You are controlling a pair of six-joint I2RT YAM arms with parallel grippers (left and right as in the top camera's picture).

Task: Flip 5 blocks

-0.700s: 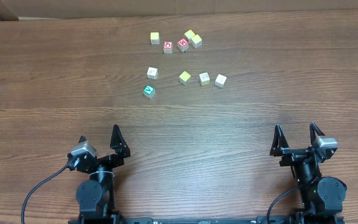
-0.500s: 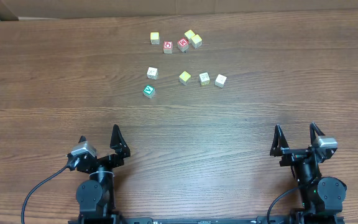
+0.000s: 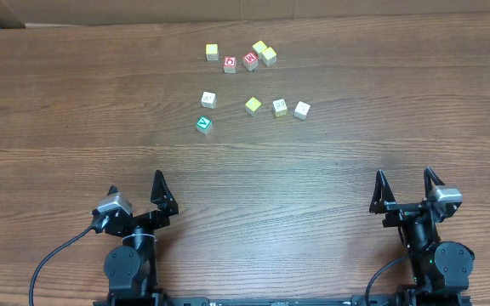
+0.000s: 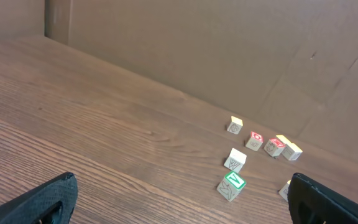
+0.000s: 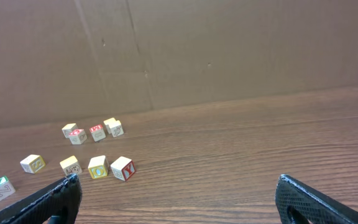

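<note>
Several small wooden blocks lie in a loose row at mid-table: a white one (image 3: 208,99), a yellow one (image 3: 253,105), a cream one (image 3: 280,107), a white one (image 3: 302,110) and a green-topped one (image 3: 203,124). The green-topped block (image 4: 231,186) and the white block (image 4: 235,159) also show in the left wrist view. The row (image 5: 98,167) appears at the lower left of the right wrist view. My left gripper (image 3: 135,185) (image 4: 180,186) and right gripper (image 3: 404,177) (image 5: 178,183) both stand open and empty near the front edge, well short of the blocks.
A second cluster lies farther back: two red-faced cubes (image 3: 230,64) (image 3: 250,60) with yellow ones (image 3: 212,52) (image 3: 268,56) beside them. A cardboard wall (image 5: 179,56) stands behind the table. Bare wood (image 3: 313,178) stretches between grippers and blocks.
</note>
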